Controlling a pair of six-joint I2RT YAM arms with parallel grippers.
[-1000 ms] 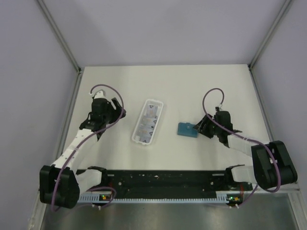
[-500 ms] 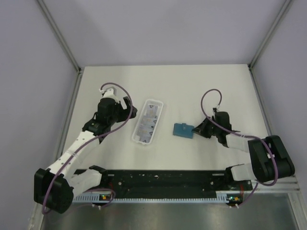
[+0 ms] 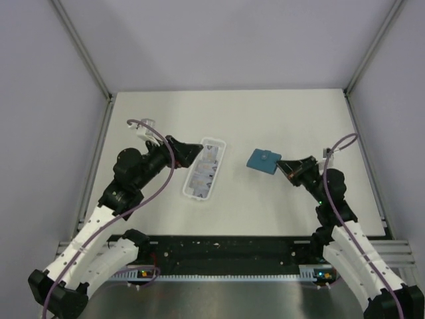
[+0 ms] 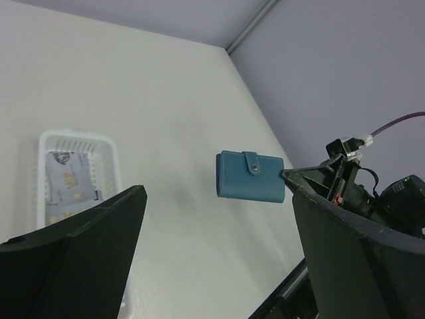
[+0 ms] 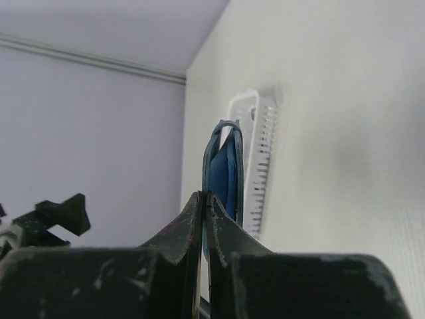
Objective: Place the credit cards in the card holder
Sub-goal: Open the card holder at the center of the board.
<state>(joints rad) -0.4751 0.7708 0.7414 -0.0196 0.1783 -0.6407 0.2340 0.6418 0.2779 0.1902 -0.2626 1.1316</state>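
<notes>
The teal card holder hangs above the table, folded shut, its snap tab facing the left wrist camera. My right gripper is shut on one edge of the holder, the fingers pinching its rim. The credit cards lie pale with dark markings inside the white tray, also seen in the left wrist view. My left gripper stands open over the tray's left side with nothing between its jaws.
The white tray lies lengthwise at table centre-left, and its slotted wall shows behind the holder. Grey walls and metal frame posts bound the table. The black rail with the arm bases runs along the near edge.
My right gripper closed on the card holder and lifted it off the table, turning it. My left arm swung right to the tray and its jaws opened fully.
</notes>
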